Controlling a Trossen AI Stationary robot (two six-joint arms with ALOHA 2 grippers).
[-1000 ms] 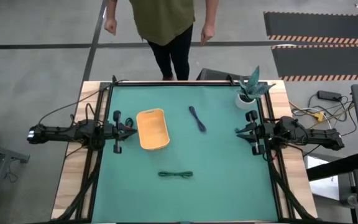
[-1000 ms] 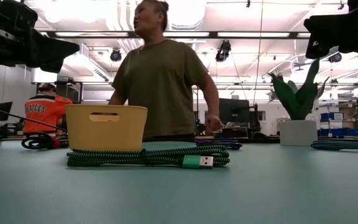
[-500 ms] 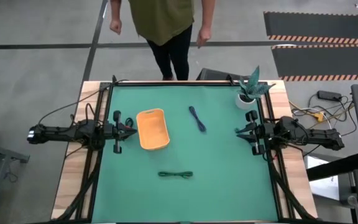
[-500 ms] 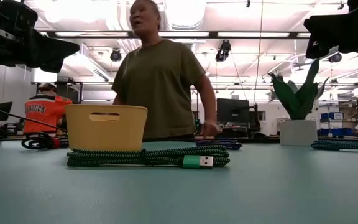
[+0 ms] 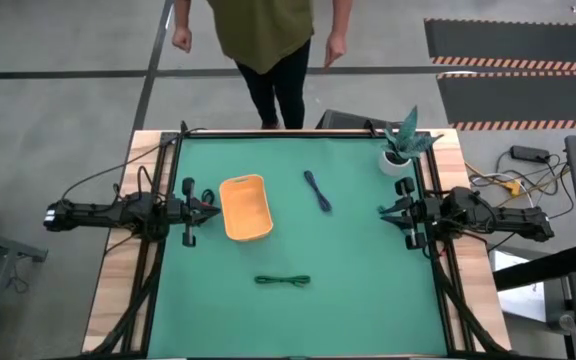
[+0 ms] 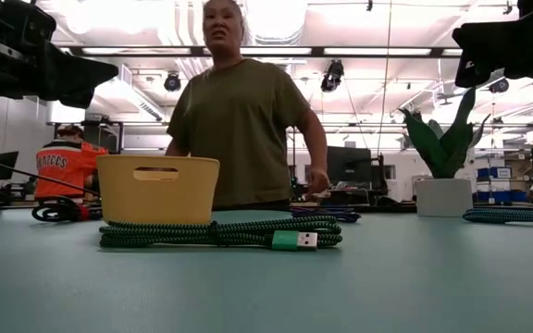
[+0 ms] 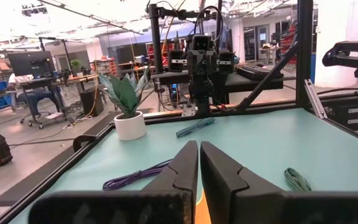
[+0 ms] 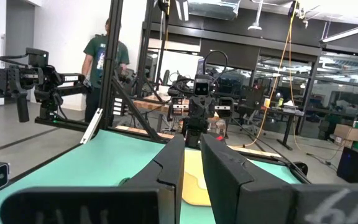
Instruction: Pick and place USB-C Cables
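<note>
An orange tray (image 5: 246, 208) stands left of the table's middle. A dark blue cable bundle (image 5: 317, 190) lies flat to its right, toward the far edge. A dark green bundle (image 5: 282, 281) lies flat nearer the front edge and shows in front of the tray (image 6: 158, 189) in the low view (image 6: 220, 233). A third bundle (image 7: 194, 126) lies by the right arm's base. My left gripper (image 5: 211, 208) hovers just left of the tray, shut and empty (image 7: 199, 163). My right gripper (image 5: 383, 210) hovers at the table's right side, its fingers a little apart, empty (image 8: 192, 155).
A potted plant (image 5: 403, 148) stands at the far right corner. A person (image 5: 263, 40) stands just beyond the table's far edge. Black frame rails (image 5: 168, 160) run along the table's sides. Bare green mat (image 5: 368, 290) lies between the cables and the front edge.
Both arms and all cables have kept still. The person beyond the far edge has shifted their hands a little.
</note>
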